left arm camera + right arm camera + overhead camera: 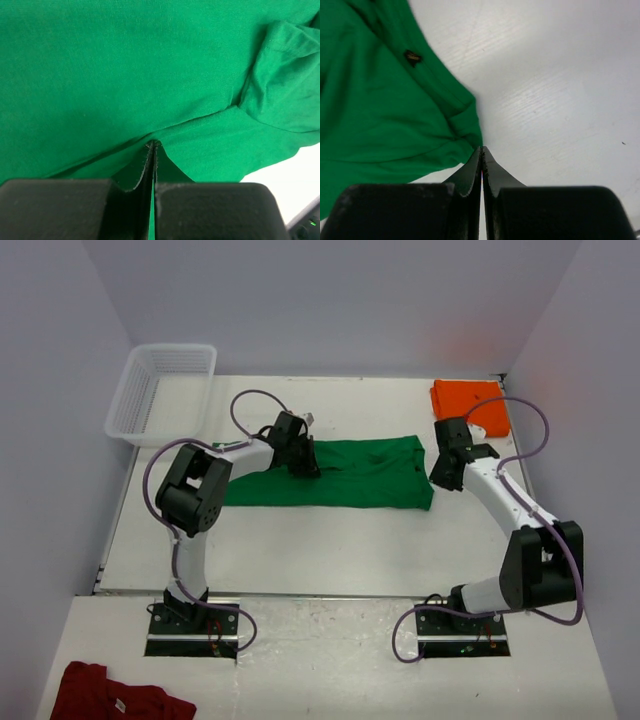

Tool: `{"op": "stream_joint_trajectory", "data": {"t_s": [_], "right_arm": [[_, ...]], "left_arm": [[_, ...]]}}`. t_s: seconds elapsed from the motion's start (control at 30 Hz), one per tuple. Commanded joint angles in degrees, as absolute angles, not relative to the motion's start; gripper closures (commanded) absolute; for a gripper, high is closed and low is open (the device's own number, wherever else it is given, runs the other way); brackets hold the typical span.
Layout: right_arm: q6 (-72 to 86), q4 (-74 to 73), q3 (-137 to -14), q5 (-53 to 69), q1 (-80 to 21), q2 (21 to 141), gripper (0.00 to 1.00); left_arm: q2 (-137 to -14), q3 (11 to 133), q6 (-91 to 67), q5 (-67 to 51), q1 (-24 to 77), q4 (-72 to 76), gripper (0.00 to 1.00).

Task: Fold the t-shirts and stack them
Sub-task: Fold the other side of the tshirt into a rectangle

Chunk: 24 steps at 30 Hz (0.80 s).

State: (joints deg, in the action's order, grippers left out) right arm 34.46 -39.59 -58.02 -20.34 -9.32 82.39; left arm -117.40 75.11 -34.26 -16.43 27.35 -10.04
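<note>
Cloth fills the left wrist view, all of it the green t-shirt (125, 65), and the left hand (153, 146) has its jaws pressed flat together with a sliver of green showing between them: it is pinching a raised fold, and creases run away from the tips on both sides. From above, the shirt lies spread sideways as a long band across the middle of the tabletop (330, 540), and the left hand sits midway between its near and far edges, left of centre. Over at the shirt's right end is the right hand (482, 149), jaws closed tight, tips near the corner of the hem. Whether any cloth is caught between them cannot be told from the wrist view. A small dark label shows on the fabric nearby. The orange t-shirt (468, 405) lies in a compact heap in the far right corner, behind the right arm and apart from the green one. A white mesh basket (165, 348) sits at the far left corner. A dark red garment (110, 695) with a white tag lies near the left arm's base.
</note>
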Motion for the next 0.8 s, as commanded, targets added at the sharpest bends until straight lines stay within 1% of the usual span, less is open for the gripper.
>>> {"op": "stream_joint_trajectory", "data": {"t_s": [0.0, 0.1, 0.13, 0.23, 0.27, 0.33, 0.4, 0.43, 0.47, 0.57, 0.63, 0.77], "right_arm": [[30.94, -34.72, -61.87, -14.18, -9.84, 79.45, 1.0], [29.97, -32.7, -62.58, -11.35, -10.81, 79.89, 1.0], [29.71, -32.17, -62.84, -8.12, -10.98, 80.5, 1.0], [28.74, -31.99, -66.25, -1.18, -11.51, 86.02, 1.0], [28.65, -32.51, -68.62, -0.36, -12.04, 89.87, 1.0], [28.3, -34.26, -71.27, 1.66, -13.96, 93.58, 1.0], [28.13, -35.5, -74.79, 0.62, -16.25, 97.2, 1.0], [28.39, -35.68, -75.06, -0.08, -17.56, 97.47, 1.0], [28.65, -35.6, -75.15, -3.39, -19.93, 97.12, 1.0], [29.18, -35.42, -74.1, -4.31, -22.05, 95.81, 1.0], [29.44, -35.86, -72.78, -4.39, -22.5, 94.14, 1.0], [29.71, -36.03, -69.26, -6.76, -22.68, 88.52, 1.0]], "left_arm": [[-111.12, 74.27, -31.03, -10.48, 28.47, -11.08, 1.0], [-107.77, 74.18, -31.11, -7.92, 29.0, -10.99, 1.0], [-106.1, 74.53, -31.03, -7.56, 29.0, -11.07, 1.0], [-105.82, 78.37, -29.89, -5.72, 29.0, -14.74, 1.0], [-106.34, 79.7, -29.62, -5.36, 29.0, -15.9, 1.0], [-108.71, 83.3, -28.48, -6.41, 29.0, -18.09, 1.0], [-111.51, 85.07, -26.47, -11.75, 29.09, -17.67, 1.0], [-112.84, 87.25, -25.32, -14.56, 29.18, -17.23, 1.0], [-115.11, 88.49, -23.31, -20.85, 29.44, -17.05, 1.0], [-117.06, 89.3, -22.85, -30.64, 30.06, -11.62, 1.0], [-118.82, 90.08, -23.64, -35.13, 30.23, -8.27, 1.0], [-124.26, 94.21, -23.73, -40.6, 31.46, -7.03, 1.0]]}}
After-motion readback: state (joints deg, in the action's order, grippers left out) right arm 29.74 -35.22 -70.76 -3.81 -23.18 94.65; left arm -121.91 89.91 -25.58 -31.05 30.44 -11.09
